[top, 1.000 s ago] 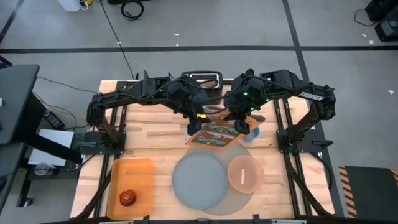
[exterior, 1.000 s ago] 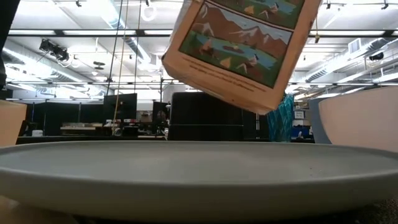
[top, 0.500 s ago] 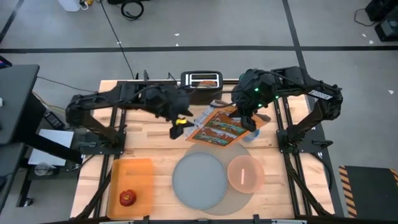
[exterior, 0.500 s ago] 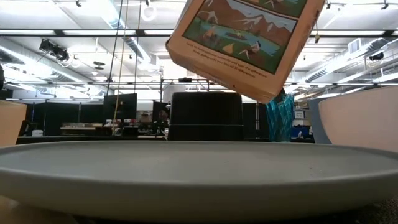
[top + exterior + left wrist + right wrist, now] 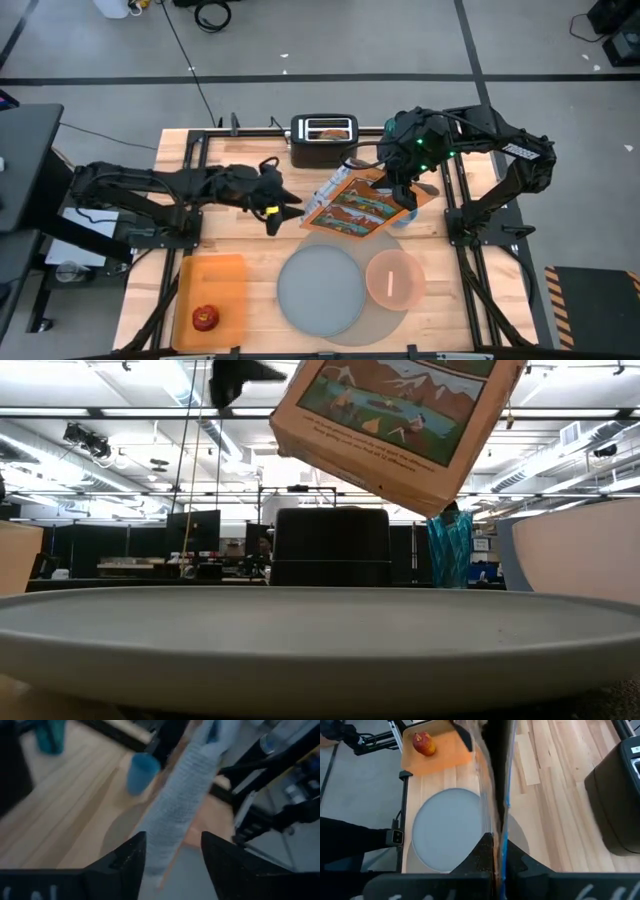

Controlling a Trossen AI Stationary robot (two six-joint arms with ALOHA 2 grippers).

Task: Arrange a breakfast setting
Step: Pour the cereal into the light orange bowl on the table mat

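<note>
Right hand [image 5: 396, 192] pinches a flat printed cardboard box [image 5: 352, 208], tilted in the air just behind the round grey-blue plate [image 5: 320, 290]. Left hand [image 5: 272, 212] hangs spread and empty, left of the box. Plate sits on the large round grey mat [image 5: 385, 322], translucent pink bowl [image 5: 394, 277] touching its right side; red apple [image 5: 205, 318] on orange tray [image 5: 212, 278] left of the plate; black toaster [image 5: 324, 137] at the wooden bench [image 5: 235, 230] rear

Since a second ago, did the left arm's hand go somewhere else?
Yes. In the high view the left gripper has pulled away from the toaster and the picture box, toward the table's left side.
</note>
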